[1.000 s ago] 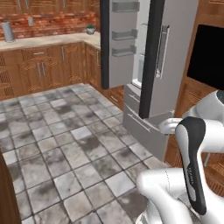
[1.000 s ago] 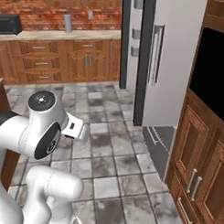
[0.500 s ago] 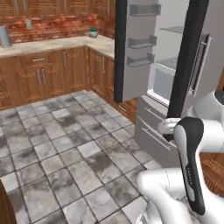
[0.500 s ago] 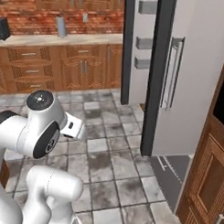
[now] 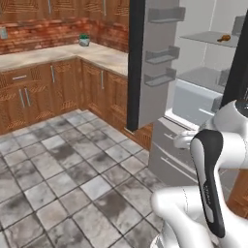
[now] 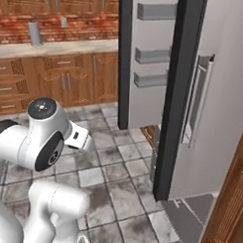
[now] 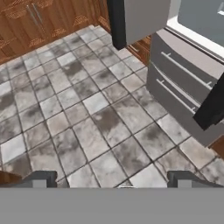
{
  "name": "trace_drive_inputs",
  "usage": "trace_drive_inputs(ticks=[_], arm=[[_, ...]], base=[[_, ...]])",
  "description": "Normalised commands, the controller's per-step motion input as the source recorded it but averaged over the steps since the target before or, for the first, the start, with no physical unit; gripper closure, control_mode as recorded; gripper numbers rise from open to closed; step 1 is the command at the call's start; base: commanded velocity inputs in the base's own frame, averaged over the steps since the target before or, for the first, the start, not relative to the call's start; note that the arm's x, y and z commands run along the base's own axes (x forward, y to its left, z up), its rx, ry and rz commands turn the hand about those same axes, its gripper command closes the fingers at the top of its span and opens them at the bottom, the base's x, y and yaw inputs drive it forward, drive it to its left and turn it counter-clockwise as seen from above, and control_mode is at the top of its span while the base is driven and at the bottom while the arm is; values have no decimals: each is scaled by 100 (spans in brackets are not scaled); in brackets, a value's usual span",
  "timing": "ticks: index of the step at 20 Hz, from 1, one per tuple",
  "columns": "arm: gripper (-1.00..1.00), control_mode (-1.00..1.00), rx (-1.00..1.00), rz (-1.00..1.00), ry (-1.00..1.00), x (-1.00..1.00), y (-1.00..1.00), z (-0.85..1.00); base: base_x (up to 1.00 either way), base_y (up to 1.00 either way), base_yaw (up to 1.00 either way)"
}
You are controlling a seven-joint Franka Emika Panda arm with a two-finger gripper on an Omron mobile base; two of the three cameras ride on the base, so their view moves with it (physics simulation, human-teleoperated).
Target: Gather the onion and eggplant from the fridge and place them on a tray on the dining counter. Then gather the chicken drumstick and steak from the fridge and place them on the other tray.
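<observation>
The fridge stands with both doors swung open. Its left door carries several grey door shelves, and its right door has a long silver handle. On an upper glass shelf inside lies a small orange-brown lump, the chicken drumstick. Grey drawers sit below the open compartment. My gripper is open with nothing between its fingertips; it points down at the tiled floor, short of the drawers. Onion, eggplant, steak, trays and dining counter are out of view.
A wall counter with wooden cabinets and a brick backsplash runs along the left. A small pot and a grey canister stand on it. A wooden cabinet flanks the fridge at right. Grey tiled floor lies in front.
The whole picture has shifted: the base has driven toward the fridge, which now looks larger and nearer, with its inside shelves in sight. The gripper has stayed open.
</observation>
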Motion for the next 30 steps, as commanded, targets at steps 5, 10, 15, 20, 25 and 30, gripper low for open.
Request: trace_drive_inputs(ticks=[5, 10, 15, 20, 25, 30], arm=[[-100, 100, 0, 0, 0, 0, 0, 0], [-100, 100, 0, 0, 0, 0, 0, 0], [-100, 100, 0, 0, 0, 0, 0, 0], [-100, 100, 0, 0, 0, 0, 0, 0], [-100, 100, 0, 0, 0, 0, 0, 0], [-100, 100, 0, 0, 0, 0, 0, 0]], base=[[70, 4, -46], [70, 26, -48], [76, 29, -45], [72, 0, -43], [71, 13, -44], [89, 46, -41]])
